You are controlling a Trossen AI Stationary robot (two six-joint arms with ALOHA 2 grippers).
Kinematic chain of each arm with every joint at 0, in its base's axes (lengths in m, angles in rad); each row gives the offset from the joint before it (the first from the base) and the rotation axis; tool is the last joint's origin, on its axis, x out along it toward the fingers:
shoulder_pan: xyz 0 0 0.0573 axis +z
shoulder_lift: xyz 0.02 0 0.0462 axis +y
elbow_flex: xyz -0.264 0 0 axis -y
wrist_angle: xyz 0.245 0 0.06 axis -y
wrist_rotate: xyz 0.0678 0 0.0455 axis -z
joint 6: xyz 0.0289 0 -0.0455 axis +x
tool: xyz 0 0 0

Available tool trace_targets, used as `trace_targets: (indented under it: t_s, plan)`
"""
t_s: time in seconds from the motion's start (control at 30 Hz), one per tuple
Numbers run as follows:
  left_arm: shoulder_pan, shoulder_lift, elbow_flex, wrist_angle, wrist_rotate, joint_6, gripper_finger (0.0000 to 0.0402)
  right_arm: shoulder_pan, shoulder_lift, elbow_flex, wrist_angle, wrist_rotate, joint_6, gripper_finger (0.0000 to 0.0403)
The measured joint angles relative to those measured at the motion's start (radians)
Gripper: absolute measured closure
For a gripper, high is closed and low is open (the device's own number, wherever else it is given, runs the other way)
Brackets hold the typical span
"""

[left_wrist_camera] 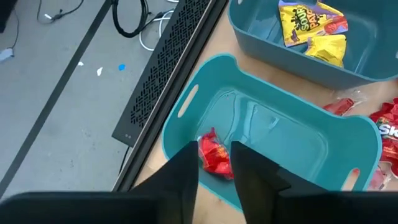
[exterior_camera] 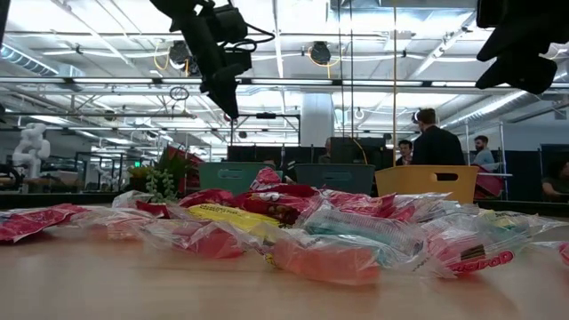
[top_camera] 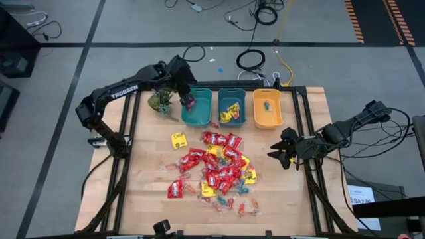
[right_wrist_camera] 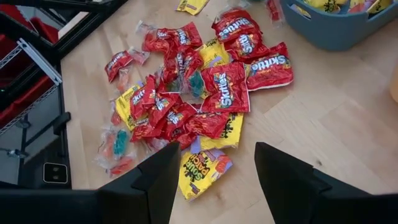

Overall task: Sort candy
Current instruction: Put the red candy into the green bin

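1. My left gripper hangs over the teal bin; a red packet sits between its parted jaws, whether gripped or freed I cannot tell.
2. I hold it there because reds go in this bin; yellow packets lie in the middle bin.
3. My right gripper, jaws apart and empty, waits at the desk edge.
4. The unsorted candy pile lies mid-desk, within either arm's reach.

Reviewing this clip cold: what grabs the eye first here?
The heap of candy, mostly red packets, sprawls across the middle of the table. At the far edge stand three bins in a row, where the left gripper hovers over the light teal bin with a red packet between its fingers. The right gripper waits open at the right side.
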State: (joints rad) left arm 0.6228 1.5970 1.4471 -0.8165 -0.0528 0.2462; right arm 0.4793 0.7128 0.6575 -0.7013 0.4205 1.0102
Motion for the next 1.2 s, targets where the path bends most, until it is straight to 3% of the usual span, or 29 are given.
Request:
trace_targets:
  t_s: [0.13, 0.33, 0.57, 0.83, 1.2]
  plan:
    - [0.000, 0.000, 0.000, 0.000, 0.000, 0.003, 0.0270, 0.000, 0.000, 0.000, 0.000, 0.000, -0.001, 0.0204]
    - [-0.012, 0.000, 0.000, -0.011, -0.063, -0.007, 0.0265, 0.000, 0.000, 0.000, 0.000, 0.001, -0.001, 0.0204]
    - [-0.087, -0.009, -0.001, -0.067, -0.002, -0.186, 0.0265, 0.000, 0.000, 0.000, 0.000, 0.001, -0.001, 0.0204]
    - [-0.322, -0.034, -0.080, -0.055, 0.026, -0.259, 0.0265, 0.000, 0.000, 0.000, -0.002, 0.001, -0.008, 0.0204]
    - [-0.592, -0.037, -0.261, 0.044, -0.029, -0.377, 0.0265, 0.000, 0.001, 0.000, -0.006, 0.001, -0.009, 0.0204]
